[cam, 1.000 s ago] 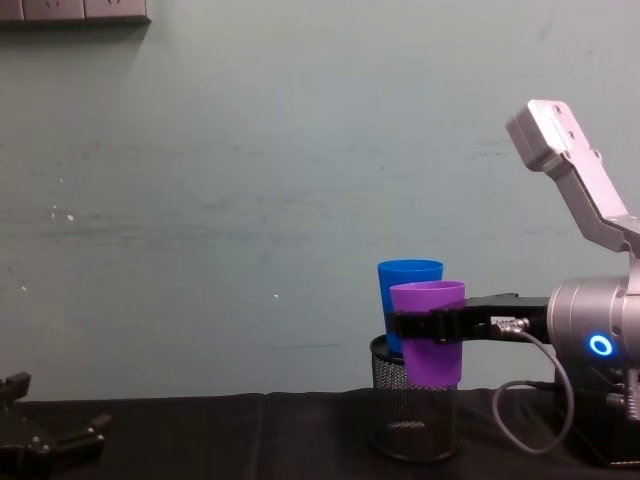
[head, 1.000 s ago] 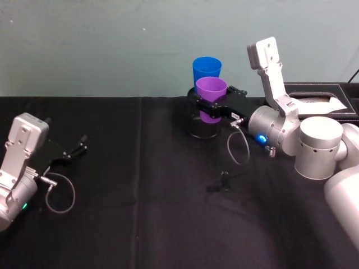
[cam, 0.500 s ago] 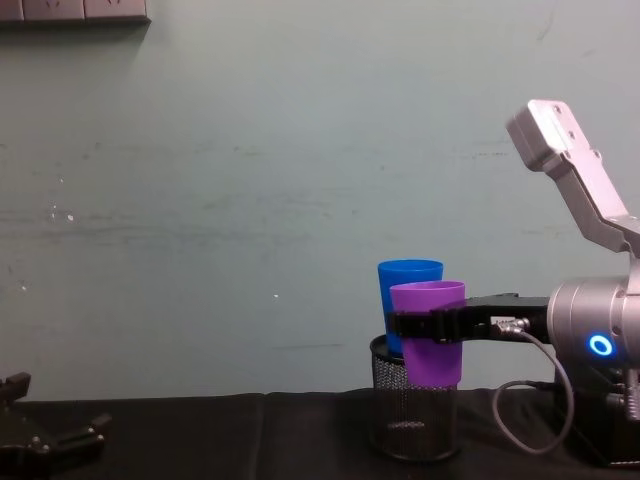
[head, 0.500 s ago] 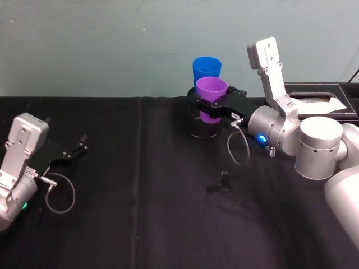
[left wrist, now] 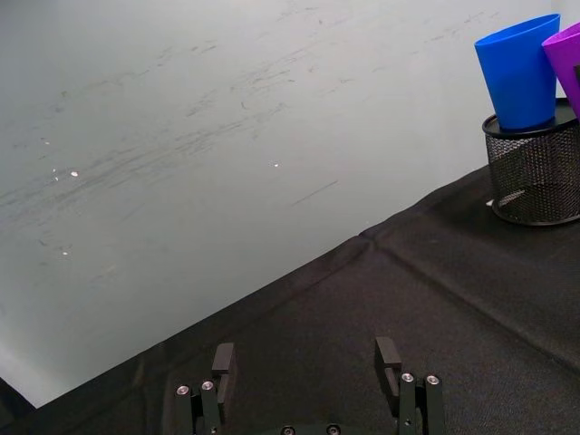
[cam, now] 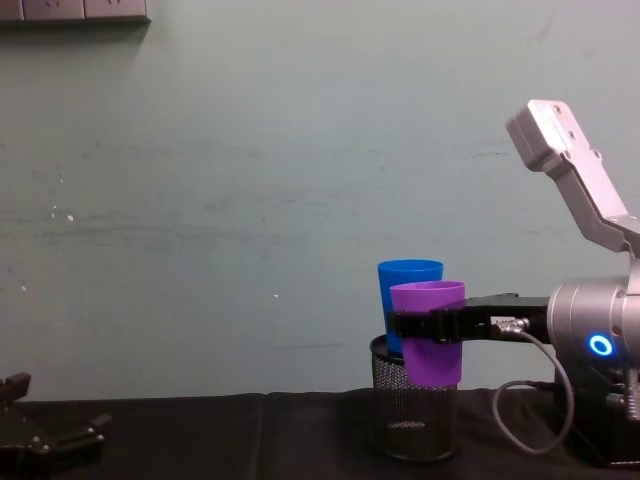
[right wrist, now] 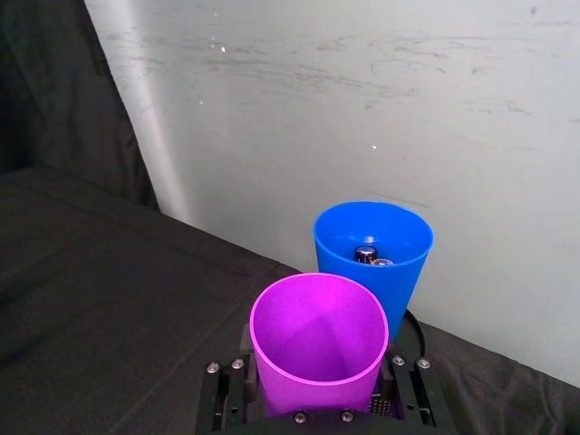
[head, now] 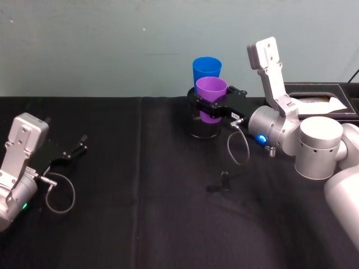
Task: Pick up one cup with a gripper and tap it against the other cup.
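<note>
In the head view, your right gripper (head: 216,110) is clamped around the purple cup (head: 211,91). The blue cup (head: 207,70) stands on the mesh holder (head: 201,130), just beyond the fingertips. In the chest view, the forearm reaches level and the cup is upright. In the right wrist view, contact is unclear, so nudge forward gently without tilting. Your left gripper (head: 76,149) lies parked, fingers apart.

This is a robotics lab test station. A counter (head: 140,224) draped in plain black cloth stands against a bare, scuffed pale-green wall (cam: 250,150). Silver-grey robot arms (head: 314,145) reach in at left and right, with loose cables (head: 238,150) and a black tray (head: 317,91) far right.
</note>
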`<action>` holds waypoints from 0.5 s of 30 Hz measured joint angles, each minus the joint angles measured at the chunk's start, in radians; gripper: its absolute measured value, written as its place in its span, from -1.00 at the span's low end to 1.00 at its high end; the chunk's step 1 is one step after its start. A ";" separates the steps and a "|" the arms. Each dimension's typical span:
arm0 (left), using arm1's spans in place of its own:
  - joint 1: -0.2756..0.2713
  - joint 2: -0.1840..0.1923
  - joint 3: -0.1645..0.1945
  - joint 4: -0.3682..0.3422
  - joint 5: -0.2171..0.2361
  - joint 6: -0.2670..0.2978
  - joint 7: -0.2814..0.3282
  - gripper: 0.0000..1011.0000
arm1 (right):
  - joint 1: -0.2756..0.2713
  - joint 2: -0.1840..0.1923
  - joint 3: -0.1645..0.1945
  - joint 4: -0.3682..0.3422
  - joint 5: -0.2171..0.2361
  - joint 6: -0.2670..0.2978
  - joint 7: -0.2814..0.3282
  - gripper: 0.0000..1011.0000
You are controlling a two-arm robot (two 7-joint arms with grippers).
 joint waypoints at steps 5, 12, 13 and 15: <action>0.000 0.000 0.000 0.000 0.000 0.000 0.000 0.98 | 0.000 0.000 0.000 0.000 0.000 0.000 0.000 0.42; 0.000 0.000 0.000 0.000 0.000 0.000 0.000 0.98 | 0.000 0.000 0.000 0.000 0.000 0.000 0.000 0.42; 0.000 0.000 0.000 0.000 0.000 0.000 0.000 0.98 | 0.000 0.000 0.000 0.000 0.000 0.000 0.000 0.42; 0.000 0.000 0.000 0.000 0.000 0.000 0.000 0.98 | 0.000 0.000 0.000 0.000 0.000 0.000 0.000 0.42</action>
